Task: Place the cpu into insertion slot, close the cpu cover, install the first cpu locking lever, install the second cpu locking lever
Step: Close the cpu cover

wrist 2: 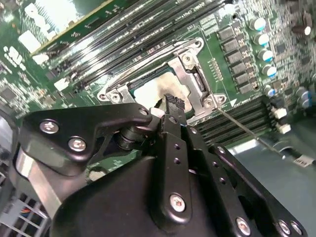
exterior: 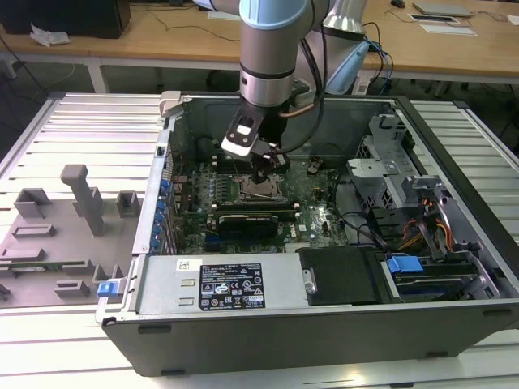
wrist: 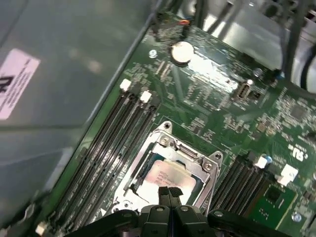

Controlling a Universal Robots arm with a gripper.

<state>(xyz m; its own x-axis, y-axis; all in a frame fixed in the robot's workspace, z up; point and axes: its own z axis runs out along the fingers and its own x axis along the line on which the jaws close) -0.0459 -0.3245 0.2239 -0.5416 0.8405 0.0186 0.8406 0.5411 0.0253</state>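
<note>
The cpu lies flat in the insertion slot of the green motherboard, its pale metal top showing through the window of the cpu cover. The silver cover frame lies down around the chip. My gripper hangs right over the chip's edge with its two black fingertips pressed together and nothing between them. Whether they touch the chip I cannot tell. A thin metal locking lever sticks out sideways from one corner of the socket. In the exterior view the gripper reaches down into the open computer case.
Long black memory slots run beside the socket, with more on its other side. A plug-in card with a black cover sits in front of the socket. Case walls, a drive cage and cables surround the board.
</note>
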